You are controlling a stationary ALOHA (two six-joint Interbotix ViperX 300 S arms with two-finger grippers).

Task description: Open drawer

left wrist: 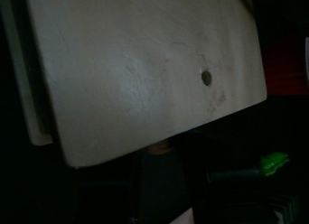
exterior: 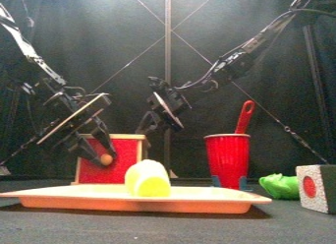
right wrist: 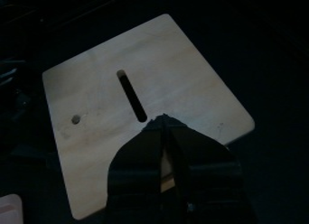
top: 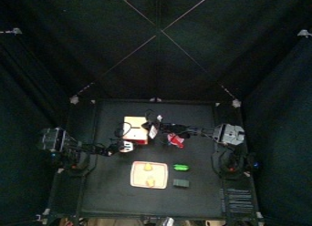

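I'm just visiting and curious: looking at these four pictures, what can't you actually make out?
- Drawer box: front view, its inside hidden behind the red front.
- Right gripper: right wrist view, jaws merge into one dark shape over the wooden panel; open or shut unclear.
- Red cup: front view, inside hidden by its wall.
- Green object: front view, partly behind the cube.

We see a pale wooden box (exterior: pixel 121 157) with a red front, a red cup (exterior: pixel 227 157) holding a red spoon (exterior: pixel 245 115), a peach tray (exterior: pixel 79 196) bearing two yellow lumps (exterior: pixel 147 177), a green toy (exterior: pixel 281 183), and a grey block (exterior: pixel 315 187) with a red dot.
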